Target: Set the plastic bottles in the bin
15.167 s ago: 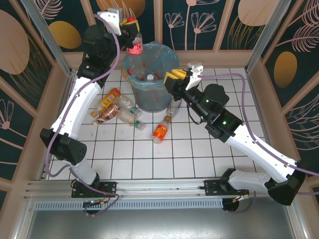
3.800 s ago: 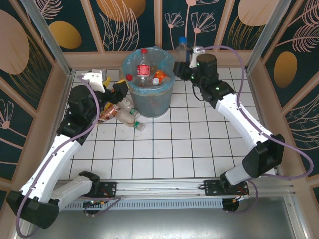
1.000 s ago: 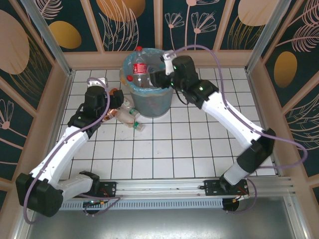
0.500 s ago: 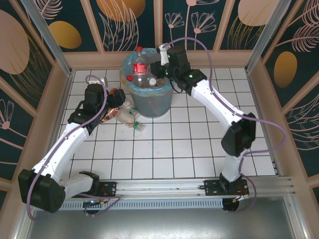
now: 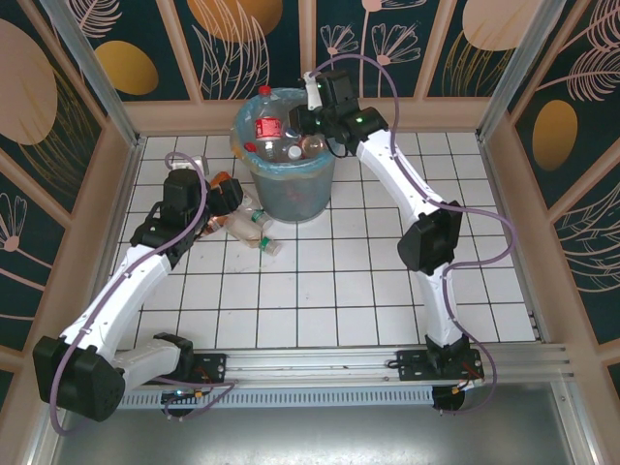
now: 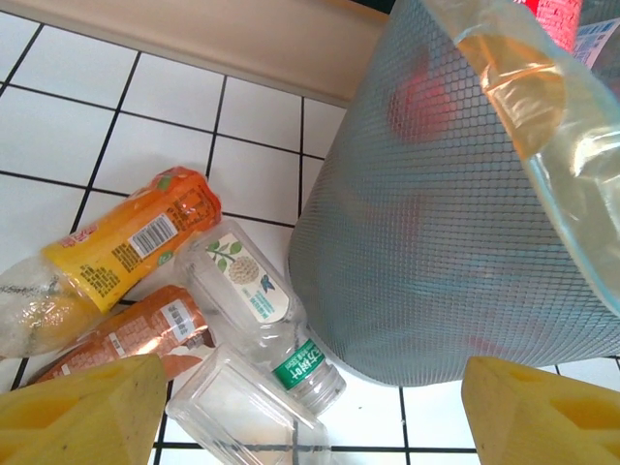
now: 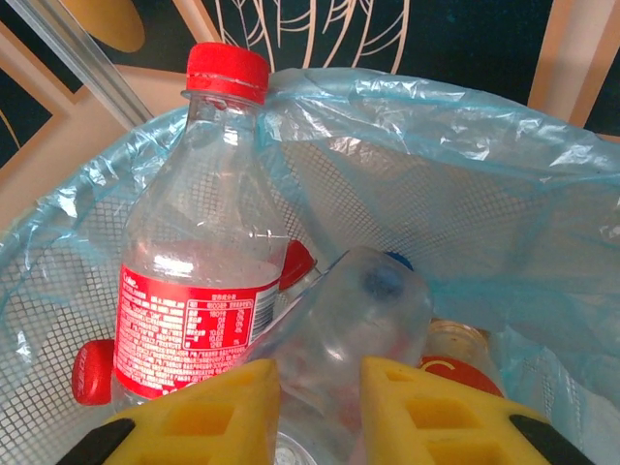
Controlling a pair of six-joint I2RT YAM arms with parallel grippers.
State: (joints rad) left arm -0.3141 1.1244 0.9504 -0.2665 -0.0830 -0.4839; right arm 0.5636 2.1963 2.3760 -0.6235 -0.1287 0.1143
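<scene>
— Below the left fingers [image 6: 87,412], what's waiting?
— Four plastic bottles on their sides on the tiled surface [image 6: 58,107]. An orange bottle [image 6: 131,242] lies ahead toward the left-hand finger, with a brown-labelled bottle [image 6: 126,334] nearer that finger. A green-banded clear bottle [image 6: 266,315] sits between the two fingers, its cap end just beside the foot of the bin [image 6: 436,242]. A flattened clear bottle [image 6: 232,417] is closest in.
— And the fingers themselves?
— Spread wide with nothing between them. I'd say that's so they can straddle a bottle's body from above.
— What about the right fingers [image 7: 194,417]?
— They hang over the bin's mouth, drawn close with a narrow gap. Just ahead of them a blue-capped clear bottle [image 7: 358,320] slants down inside, cap pointing away. It rests against a tall red-capped bottle [image 7: 208,252] standing to the left of the fingers.
— Is it pinched?
— I cannot tell, because its near end is hidden behind the fingertips.
— Why does it lie slanted?
— The bin looks well filled, so it rests on the ones beneath. The tall bottle's cap rises above the light-blue bag [image 7: 465,194], so I'd judge the four on the surface will have to go in lying flat
</scene>
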